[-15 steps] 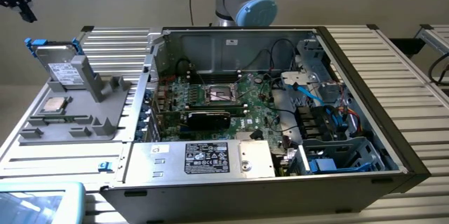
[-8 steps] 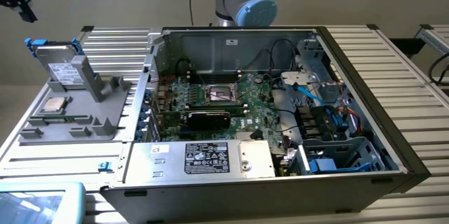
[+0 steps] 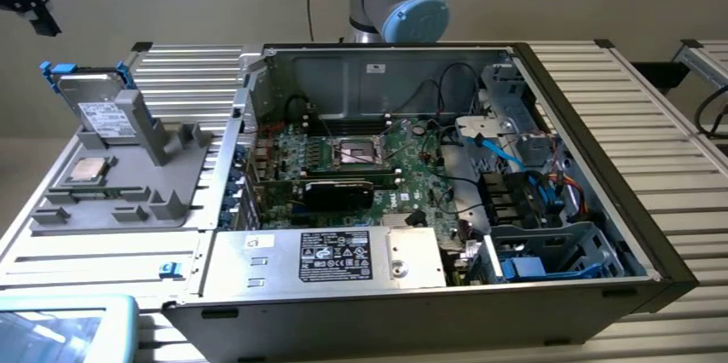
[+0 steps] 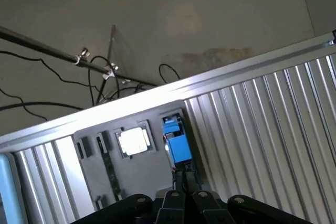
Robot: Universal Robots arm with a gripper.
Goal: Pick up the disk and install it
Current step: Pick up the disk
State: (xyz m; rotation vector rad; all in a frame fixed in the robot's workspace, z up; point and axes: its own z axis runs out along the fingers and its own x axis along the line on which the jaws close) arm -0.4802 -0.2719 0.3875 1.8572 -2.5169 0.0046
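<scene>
Overhead, closed claw [image 4: 184,178]; disk [image 3: 102,112] upright below

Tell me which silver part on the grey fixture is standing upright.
The disk, blue-railed with a white label, stands on edge; the square processor chip lies flat.

Silver, grey and blue parts on a ribbed silver table [image 3: 649,99].
The flat silver-grey metal disk [image 3: 101,109] has a white printed label and blue plastic rails; its moulded plastic holder [image 3: 114,210] is plain grey. The circuit board [image 3: 393,177] at the exterior view's middle is green; the silver metal box [image 3: 415,256] bears a black label.
</scene>
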